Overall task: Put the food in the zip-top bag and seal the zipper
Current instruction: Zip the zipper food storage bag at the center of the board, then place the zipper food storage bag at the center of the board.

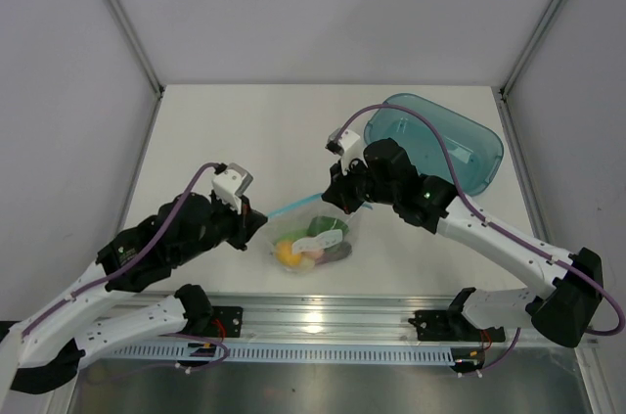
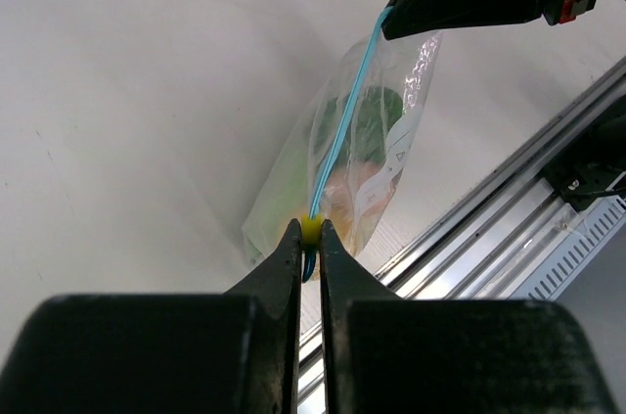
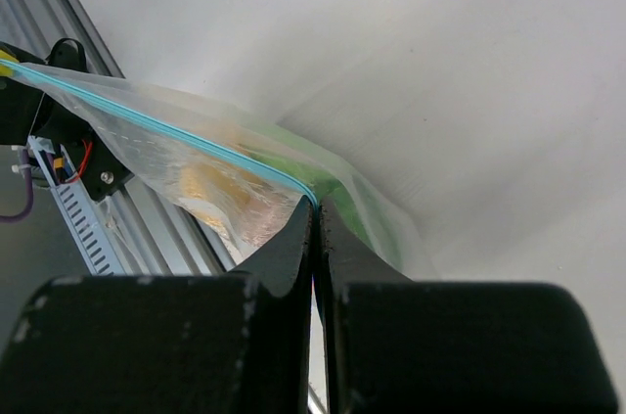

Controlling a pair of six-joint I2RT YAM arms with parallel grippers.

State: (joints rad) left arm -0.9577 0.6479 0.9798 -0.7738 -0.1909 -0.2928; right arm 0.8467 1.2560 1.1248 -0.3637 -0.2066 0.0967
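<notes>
Over desk (image 1: pixel 245 130) centre: zip-top bag (image 1: pixel 313 238), food (image 1: pixel 328 228) inside, stretched by zipper (image 3: pixel 161 130); left fingers (image 2: pixel 279 277) pinched 1 zipper end, right fingers (image 3: pixel 293 248) pinched it partway along.

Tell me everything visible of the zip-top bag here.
The zip-top bag is small, clear, crinkly plastic with a white patch on its side and a light-blue zipper along its top edge. That edge is pulled taut: the left gripper is shut on one end, where something yellow shows in its grip, the right gripper shut partway along it. Green, yellow-orange and pinkish food shows through. Its belly sags toward the table; whether it touches is unclear.
</notes>
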